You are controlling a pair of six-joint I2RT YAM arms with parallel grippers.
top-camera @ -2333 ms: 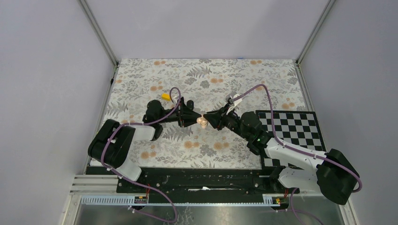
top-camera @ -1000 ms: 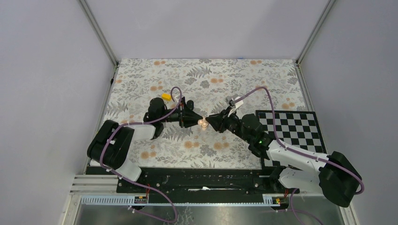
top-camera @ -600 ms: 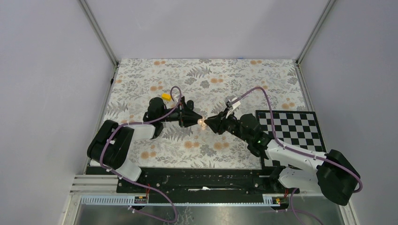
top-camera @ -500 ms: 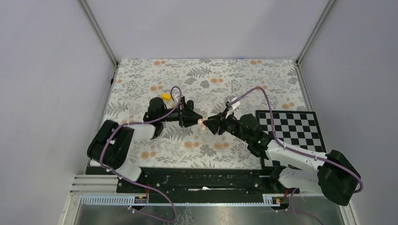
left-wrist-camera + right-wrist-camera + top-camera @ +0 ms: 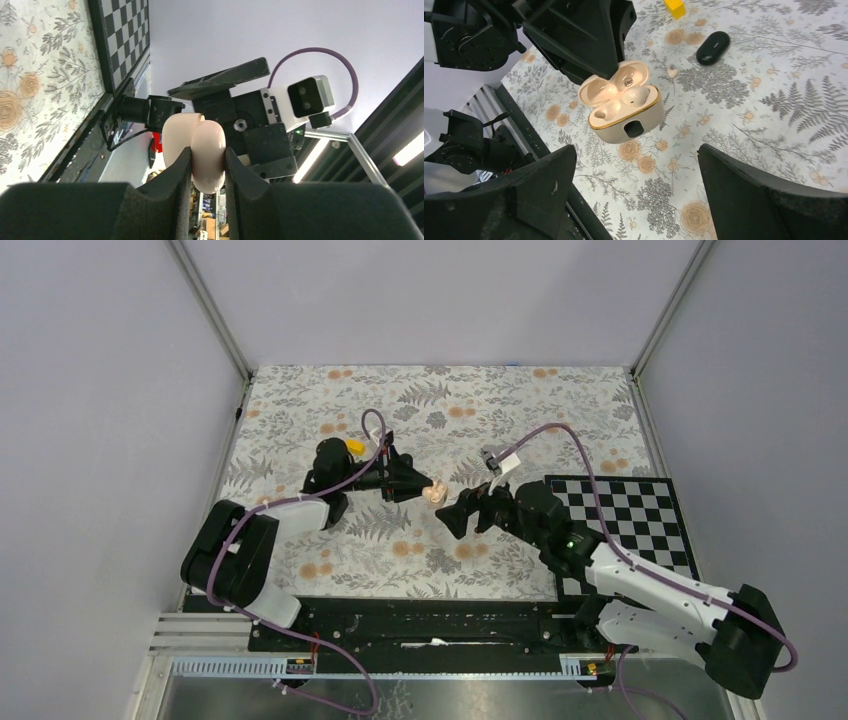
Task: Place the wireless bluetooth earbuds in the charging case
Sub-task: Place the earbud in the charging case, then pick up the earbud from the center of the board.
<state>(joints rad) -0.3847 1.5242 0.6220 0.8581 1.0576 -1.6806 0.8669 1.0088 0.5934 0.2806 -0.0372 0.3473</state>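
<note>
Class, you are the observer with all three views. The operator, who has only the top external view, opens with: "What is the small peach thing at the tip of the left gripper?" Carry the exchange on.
Observer: An open charging case, pinched between the fingers of the left gripper.
Operator: Is anything in it?
Observer: One pale earbud sits inside; the well beside it looks empty.
Operator: Where is the second earbud?
Observer: I cannot say. A small pale piece lies on the cloth beyond the case, too small to identify.
</note>
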